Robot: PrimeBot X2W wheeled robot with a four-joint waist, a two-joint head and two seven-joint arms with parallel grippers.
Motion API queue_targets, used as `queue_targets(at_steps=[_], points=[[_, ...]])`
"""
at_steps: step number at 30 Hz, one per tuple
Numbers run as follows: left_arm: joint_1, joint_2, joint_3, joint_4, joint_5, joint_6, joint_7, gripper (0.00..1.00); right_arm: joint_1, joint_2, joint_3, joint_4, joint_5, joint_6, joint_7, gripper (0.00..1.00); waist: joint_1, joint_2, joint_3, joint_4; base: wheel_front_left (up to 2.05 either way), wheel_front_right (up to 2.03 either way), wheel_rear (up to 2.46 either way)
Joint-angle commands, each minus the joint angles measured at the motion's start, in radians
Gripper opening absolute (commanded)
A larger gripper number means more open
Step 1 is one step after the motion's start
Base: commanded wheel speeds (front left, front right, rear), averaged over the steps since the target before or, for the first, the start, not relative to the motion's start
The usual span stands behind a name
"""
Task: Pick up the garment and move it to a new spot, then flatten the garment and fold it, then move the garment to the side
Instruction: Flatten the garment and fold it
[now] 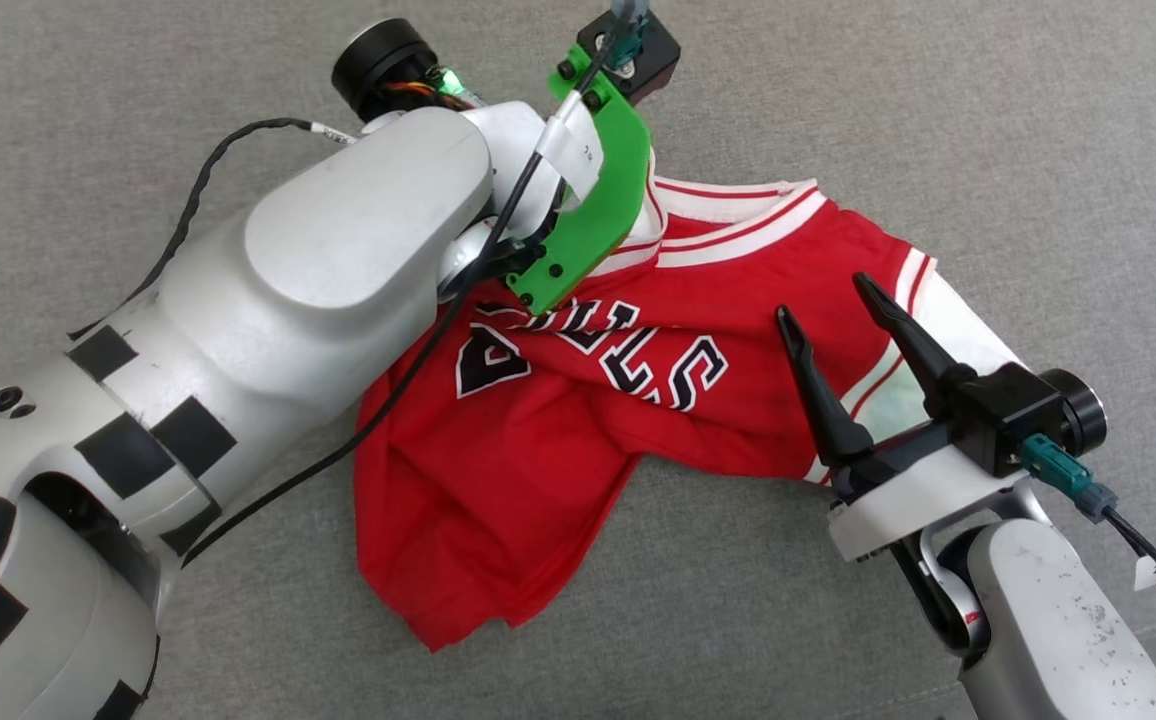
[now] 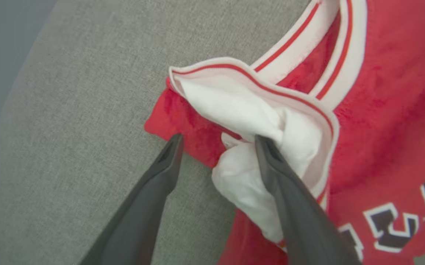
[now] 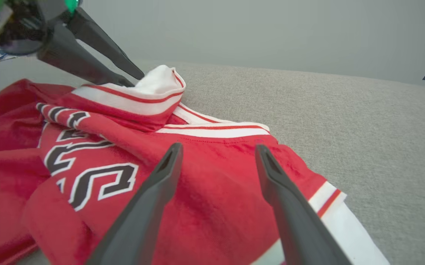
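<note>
The garment (image 1: 498, 470) is a red jersey with black white-outlined lettering, lying crumpled on the grey fabric surface (image 1: 938, 120). My left gripper (image 2: 218, 137) is open at its left shoulder, fingers straddling a bunched white sleeve (image 2: 231, 106) and a red fold; one finger touches the white cloth. The right wrist view shows that left gripper (image 3: 137, 80) with its tips at the raised sleeve (image 3: 159, 79). My right gripper (image 1: 820, 296) stands open just above the garment's right shoulder (image 3: 216, 191), beside the flat white sleeve (image 1: 958, 330). Nothing is gripped.
My bulky left forearm (image 1: 268, 320) with its green bracket (image 1: 593, 200) covers the garment's left part in the head view. Grey surface (image 2: 69, 129) stretches on all sides of the garment. A pale wall (image 3: 271, 33) rises behind the far edge.
</note>
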Motion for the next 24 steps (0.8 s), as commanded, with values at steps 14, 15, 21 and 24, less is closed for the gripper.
queue_targets(at_steps=[14, 15, 21, 24], points=[[0.143, 0.086, -0.008, -0.084, 0.017, -0.003, 0.097, 0.0, -0.058, 0.015, 0.001, 0.037, -0.024, -0.001, -0.036, 1.0, -0.0001, 0.0, 0.071, -0.015, 0.0, 0.0, 0.0], [0.141, 0.088, -0.008, -0.088, 0.015, -0.003, 0.089, 0.0, -0.057, 0.015, -0.001, 0.037, -0.026, -0.001, -0.037, 1.0, -0.0001, 0.0, 0.068, -0.012, 0.0, 0.0, 0.0], [0.114, 0.104, -0.008, -0.125, -0.015, -0.003, -0.139, 0.0, -0.013, 0.005, -0.038, 0.039, -0.037, -0.001, -0.043, 1.0, -0.0001, 0.0, -0.009, 0.047, 0.0, 0.0, 0.0], [0.11, 0.123, -0.007, -0.132, -0.029, -0.003, -0.266, 0.0, 0.008, 0.002, -0.049, 0.035, -0.043, -0.001, -0.044, 1.0, -0.0001, 0.0, -0.041, 0.076, 0.0, 0.0, 0.0]])
